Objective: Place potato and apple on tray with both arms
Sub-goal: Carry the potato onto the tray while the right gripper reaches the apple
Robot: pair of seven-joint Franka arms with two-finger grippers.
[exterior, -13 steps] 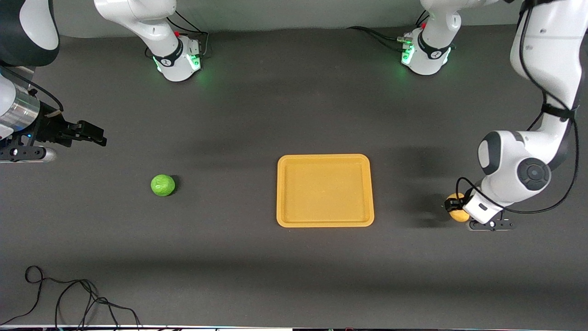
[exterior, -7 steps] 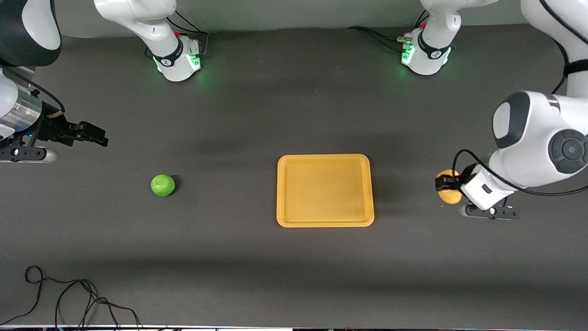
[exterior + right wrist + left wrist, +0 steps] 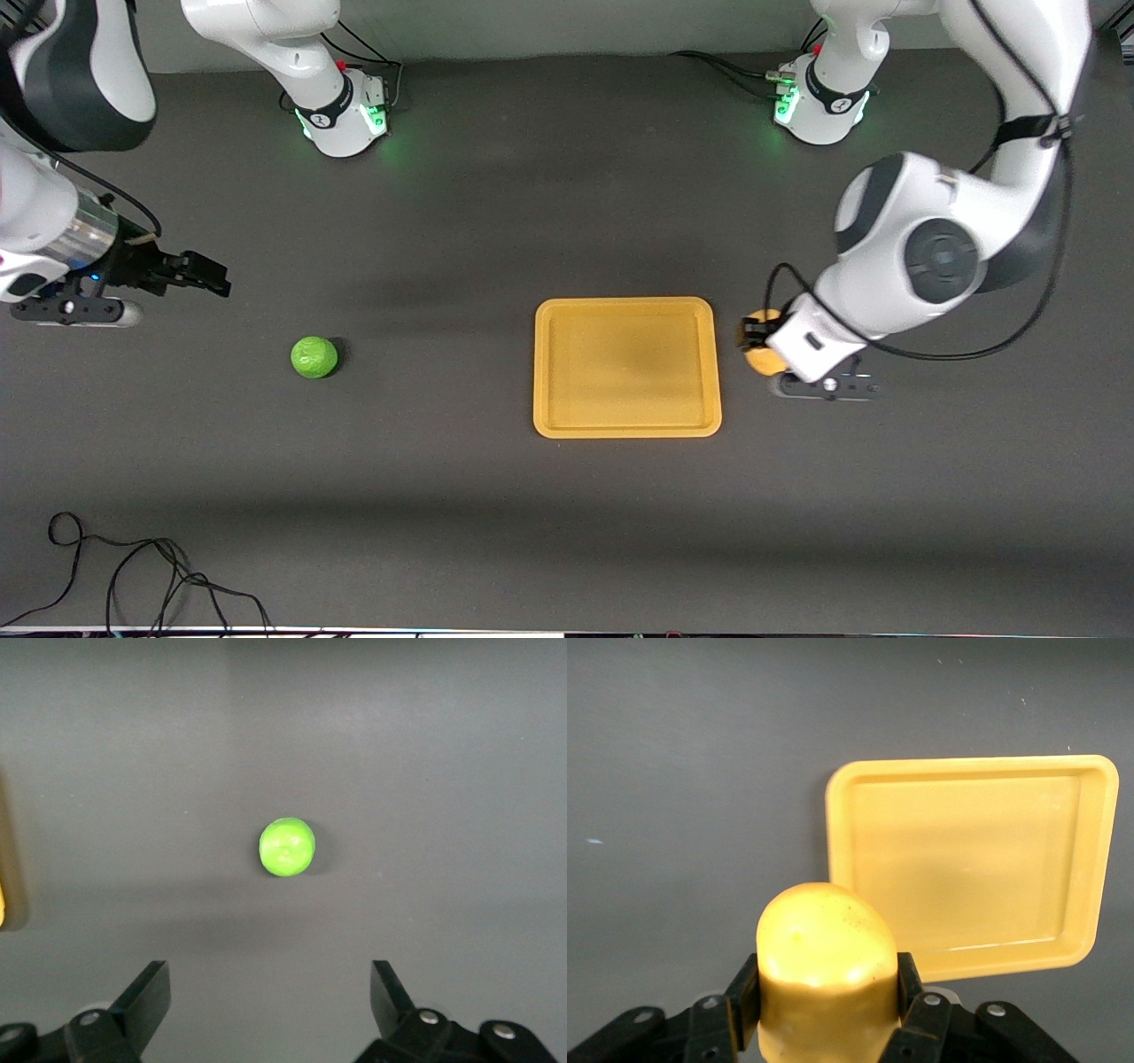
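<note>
My left gripper (image 3: 753, 344) is shut on the yellow-tan potato (image 3: 759, 356) and holds it in the air beside the edge of the orange-yellow tray (image 3: 627, 430) that faces the left arm's end. In the left wrist view the potato (image 3: 824, 966) sits between the black fingers (image 3: 744, 992) with the tray (image 3: 842, 815) ahead. The green apple (image 3: 314, 357) lies on the table toward the right arm's end. My right gripper (image 3: 205, 279) is open and empty, up over the table short of the apple. The right wrist view shows the apple (image 3: 287, 847) ahead of the spread fingers (image 3: 146, 997).
The table is a dark grey mat. A loose black cable (image 3: 133, 576) lies at the table's front edge toward the right arm's end. The two arm bases (image 3: 341, 115) stand along the edge farthest from the front camera.
My left gripper has lifted the potato off the table and carried it toward the tray. My right gripper has moved slightly toward the apple.
</note>
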